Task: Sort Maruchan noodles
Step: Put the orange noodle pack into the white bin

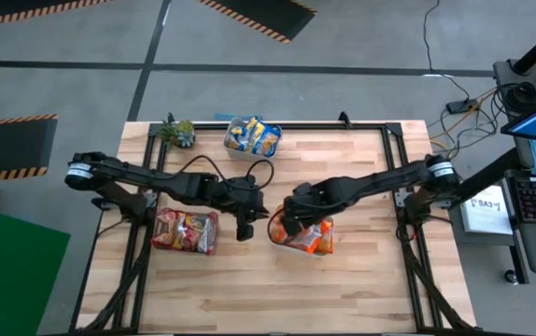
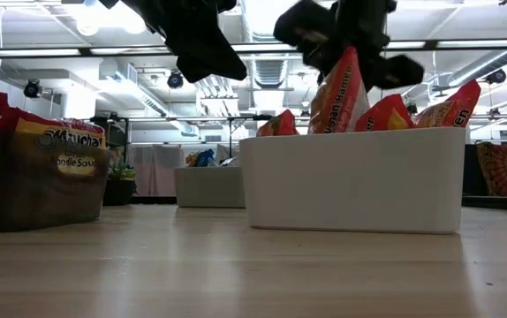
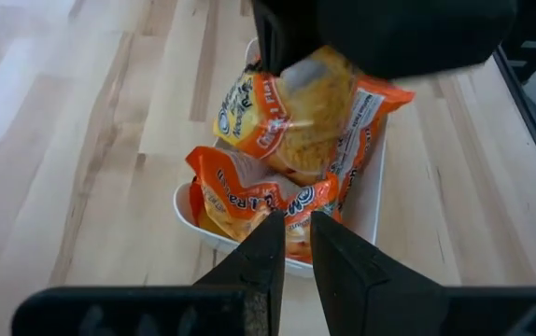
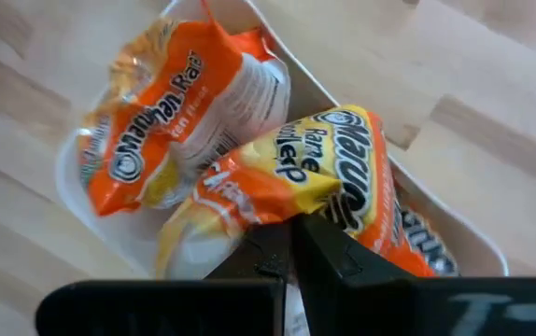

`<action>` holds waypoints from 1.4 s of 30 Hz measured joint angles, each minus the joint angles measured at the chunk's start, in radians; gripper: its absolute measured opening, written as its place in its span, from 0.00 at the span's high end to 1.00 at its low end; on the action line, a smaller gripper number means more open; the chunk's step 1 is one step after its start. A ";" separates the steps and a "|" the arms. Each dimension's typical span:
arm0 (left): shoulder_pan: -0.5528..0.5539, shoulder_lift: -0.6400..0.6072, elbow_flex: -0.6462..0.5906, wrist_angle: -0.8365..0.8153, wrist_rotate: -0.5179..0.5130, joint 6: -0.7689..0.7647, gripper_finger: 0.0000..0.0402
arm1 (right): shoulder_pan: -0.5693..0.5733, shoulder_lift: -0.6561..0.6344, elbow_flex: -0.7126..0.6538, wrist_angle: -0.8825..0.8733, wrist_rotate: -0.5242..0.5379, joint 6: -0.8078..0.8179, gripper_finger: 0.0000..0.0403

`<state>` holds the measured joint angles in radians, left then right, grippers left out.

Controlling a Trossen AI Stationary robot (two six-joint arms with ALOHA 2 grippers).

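One orange packet (image 4: 287, 177) pinched in right gripper (image 4: 291, 245) jaws.

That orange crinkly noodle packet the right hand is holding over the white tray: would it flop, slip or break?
The orange crinkly plastic noodle packet probably holds its shape: it stands nearly upright from the right hand, pinched at one edge. Its glossy film looks slippery. The noodle block inside could likely crack if squeezed or dropped into the white plastic tray.

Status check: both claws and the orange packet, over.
Right claw shut on orange noodle packet, above white tray. Left claw empty, nearly shut, hovering beside it. Nothing blocking the tray.
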<state>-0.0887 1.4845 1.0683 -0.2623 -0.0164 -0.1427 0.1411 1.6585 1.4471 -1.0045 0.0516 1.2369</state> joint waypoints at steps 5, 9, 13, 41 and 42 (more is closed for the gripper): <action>0.000 0.000 0.000 0.000 0.000 -0.010 0.91 | -0.007 0.057 0.002 0.032 -0.007 -0.107 0.98; 0.000 0.000 0.000 0.000 -0.001 -0.021 0.91 | -0.009 0.078 0.002 0.072 -0.008 -0.183 0.98; 0.000 0.000 0.000 0.000 -0.001 -0.025 0.91 | -0.010 0.079 -0.002 0.094 -0.023 -0.271 0.98; 0.002 -0.047 0.008 0.017 -0.029 -0.042 0.91 | -0.048 0.052 -0.060 0.128 -0.103 -0.374 0.98; 0.002 -0.049 0.014 0.016 -0.029 -0.043 0.91 | -0.048 0.052 -0.052 0.120 -0.103 -0.374 0.98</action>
<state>-0.0868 1.4359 1.0819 -0.2461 -0.0456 -0.1852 0.0929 1.7104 1.3955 -0.8842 -0.0509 0.8631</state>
